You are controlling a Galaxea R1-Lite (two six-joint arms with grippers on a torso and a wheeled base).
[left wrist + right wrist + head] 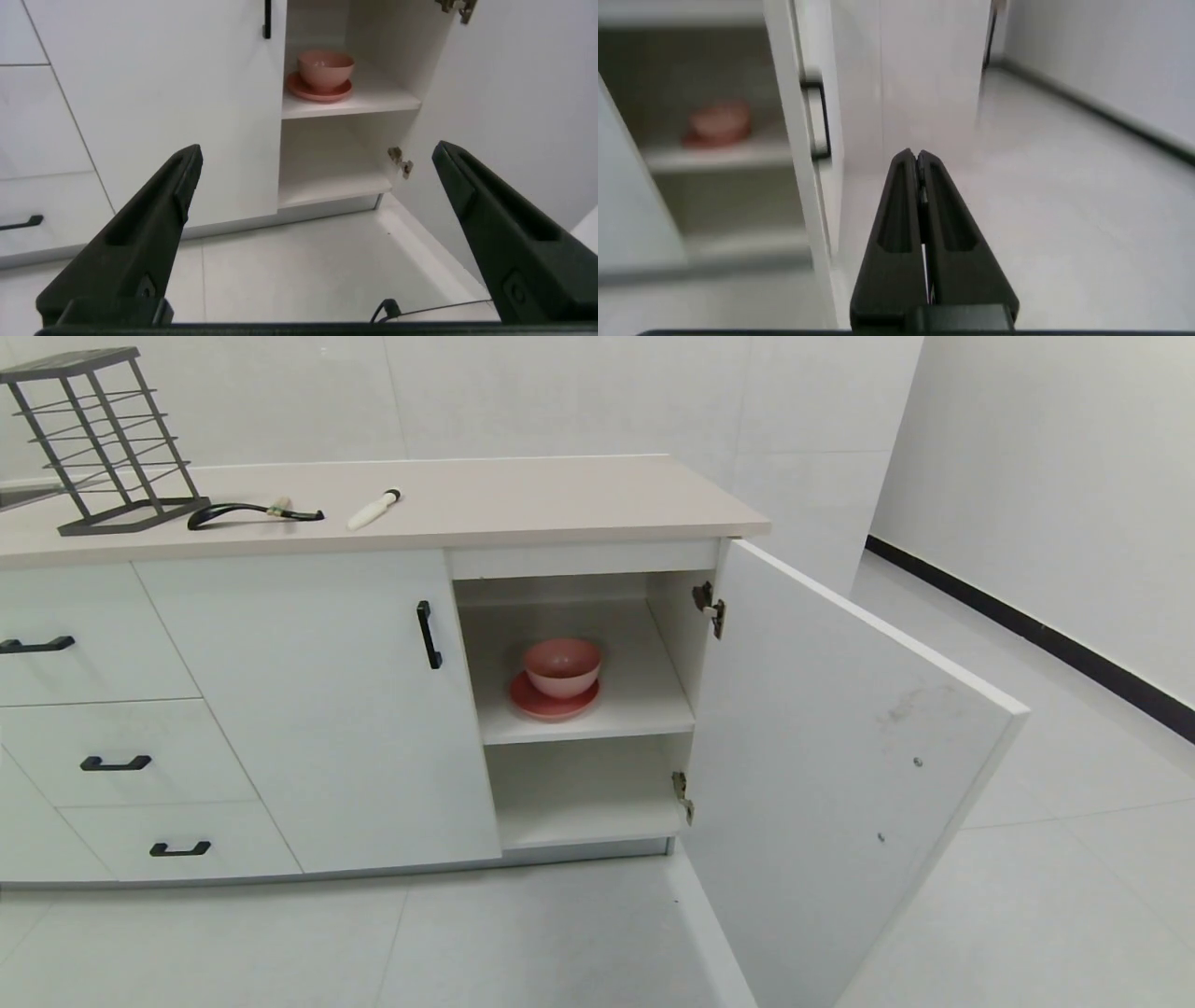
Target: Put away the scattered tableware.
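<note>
With bowl (562,663) and plate (551,707) shelved, swing the door (840,756) shut squarely with the right gripper (919,161), fingers closed, empty; left gripper (318,154) gapes, empty.

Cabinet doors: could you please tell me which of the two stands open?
The right door, swung out on its hinges, baring the shelf with the bowl on the plate. The left door, with the black handle, is shut.

Bright, even light from overhead fills the room. The open cabinet (674,658) is dimmer inside, where the bowl (561,663) casts a soft shadow. The countertop (560,495) edge bows slightly in the head view.
</note>
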